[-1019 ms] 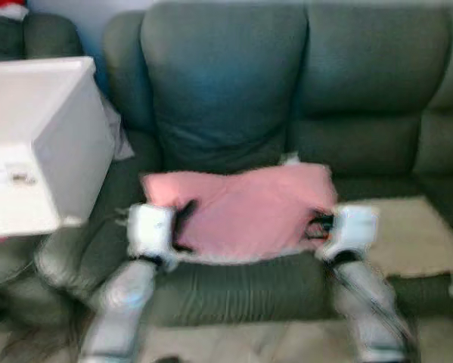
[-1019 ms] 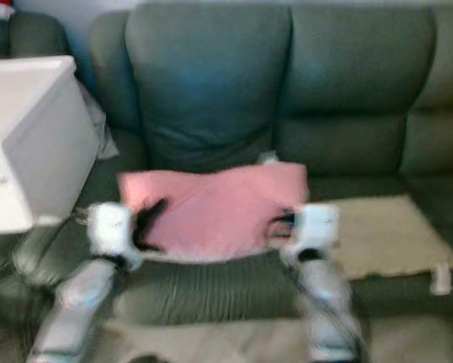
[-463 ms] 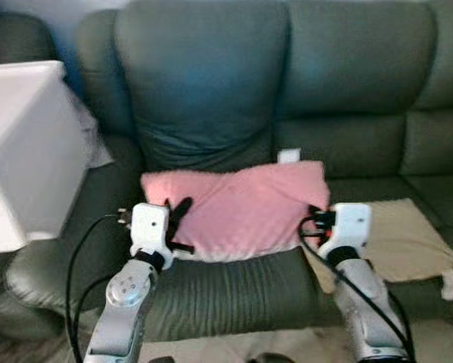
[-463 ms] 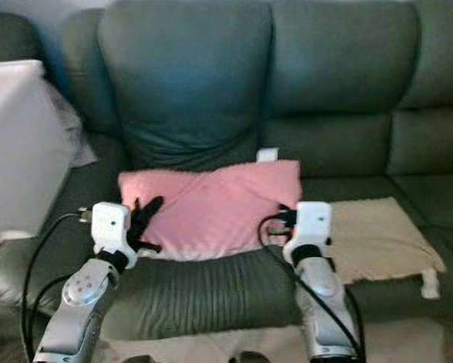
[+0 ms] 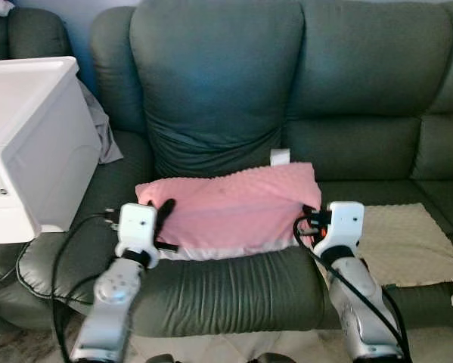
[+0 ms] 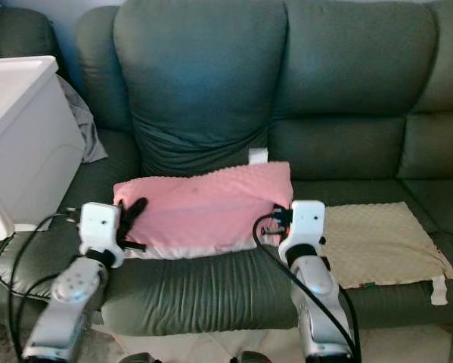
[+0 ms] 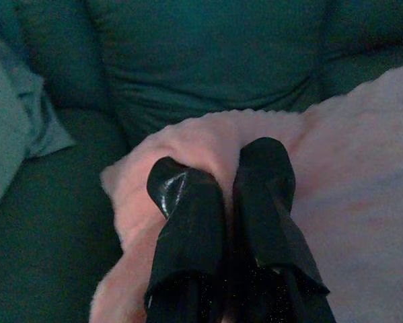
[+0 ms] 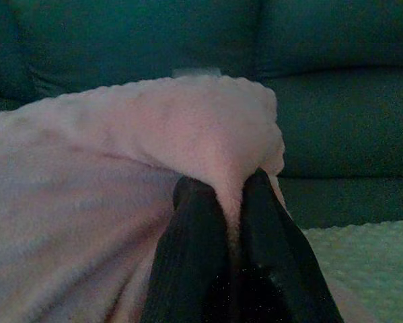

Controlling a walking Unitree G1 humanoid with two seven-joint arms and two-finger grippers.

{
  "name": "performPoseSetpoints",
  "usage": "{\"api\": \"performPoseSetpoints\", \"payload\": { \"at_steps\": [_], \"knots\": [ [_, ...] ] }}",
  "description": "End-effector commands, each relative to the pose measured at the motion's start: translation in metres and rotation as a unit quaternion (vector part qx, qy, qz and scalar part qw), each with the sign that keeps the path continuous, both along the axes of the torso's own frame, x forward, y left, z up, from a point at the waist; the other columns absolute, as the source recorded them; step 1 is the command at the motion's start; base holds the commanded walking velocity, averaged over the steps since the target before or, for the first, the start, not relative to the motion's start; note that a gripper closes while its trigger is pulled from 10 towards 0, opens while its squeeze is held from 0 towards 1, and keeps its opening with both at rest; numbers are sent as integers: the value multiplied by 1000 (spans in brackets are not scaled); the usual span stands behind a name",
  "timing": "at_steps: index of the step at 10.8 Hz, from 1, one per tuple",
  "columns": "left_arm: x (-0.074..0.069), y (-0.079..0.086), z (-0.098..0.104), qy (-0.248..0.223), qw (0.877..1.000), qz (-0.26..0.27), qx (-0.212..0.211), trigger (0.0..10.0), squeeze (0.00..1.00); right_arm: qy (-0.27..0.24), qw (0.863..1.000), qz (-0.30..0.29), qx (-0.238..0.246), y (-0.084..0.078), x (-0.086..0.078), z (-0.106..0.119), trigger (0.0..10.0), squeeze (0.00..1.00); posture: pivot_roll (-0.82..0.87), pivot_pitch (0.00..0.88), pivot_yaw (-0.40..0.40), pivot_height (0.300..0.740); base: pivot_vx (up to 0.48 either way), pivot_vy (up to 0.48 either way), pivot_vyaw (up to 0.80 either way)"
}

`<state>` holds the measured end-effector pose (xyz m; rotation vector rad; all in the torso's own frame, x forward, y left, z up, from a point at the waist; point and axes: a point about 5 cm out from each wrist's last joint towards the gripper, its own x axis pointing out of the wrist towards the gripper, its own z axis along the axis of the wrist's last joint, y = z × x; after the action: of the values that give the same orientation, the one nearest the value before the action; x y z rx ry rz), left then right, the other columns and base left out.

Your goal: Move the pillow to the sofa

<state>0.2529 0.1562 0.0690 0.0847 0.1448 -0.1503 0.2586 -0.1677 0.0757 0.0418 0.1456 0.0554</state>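
Fuzzy pink rectangular pillow [image 5: 234, 208] is held up in front of dark green leather sofa [image 5: 218, 91]. Left gripper [image 7: 221, 178] pinches its left edge; right gripper [image 8: 225, 192] pinches its right corner, fingertips buried in fabric. White tag [image 5: 279, 156] partly hidden behind.

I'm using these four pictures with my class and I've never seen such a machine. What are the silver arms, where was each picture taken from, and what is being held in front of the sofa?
It is a humanoid household robot. Two pictures come from a stereo camera on its head, looking down at a dark green sofa. The other two come from cameras on its wrists, looking along each gripper's two black fingers. The left gripper pinches one end of a pink pillow, and the right gripper pinches the other end; the wrist views show the fingers closed on the fabric. The pillow hangs between the grippers, not yet on the sofa seat. On the seat lies a beige mat. A white box stands at the sofa's left end, with a grey cloth behind it.
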Motion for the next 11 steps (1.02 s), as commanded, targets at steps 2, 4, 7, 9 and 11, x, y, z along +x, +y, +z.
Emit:
{"api": "performPoseSetpoints", "payload": {
  "at_steps": [2,4,7,9,11],
  "knots": [
    [14,36,13,-20,998,53,19,10000,0,-17,1000,-19,-3,-5,9,10,10000,0,-37,31,19,740,0,0,0],
    [19,40,18,-23,998,44,30,10000,0,-13,1000,-20,3,-2,11,9,10000,0,-22,106,26,740,0,0,0],
    [4,15,17,-17,1000,3,22,10000,0,17,1000,-22,5,6,1,-1,10000,0,-5,238,31,740,0,0,0],
    [5,6,15,-9,1000,-21,19,10000,0,27,999,-27,4,2,1,0,10000,0,-33,294,25,740,0,0,0],
    [11,4,16,-5,1000,-18,17,10000,0,35,999,-34,4,-1,3,0,10000,0,-43,326,39,740,0,0,0]
  ]
}}
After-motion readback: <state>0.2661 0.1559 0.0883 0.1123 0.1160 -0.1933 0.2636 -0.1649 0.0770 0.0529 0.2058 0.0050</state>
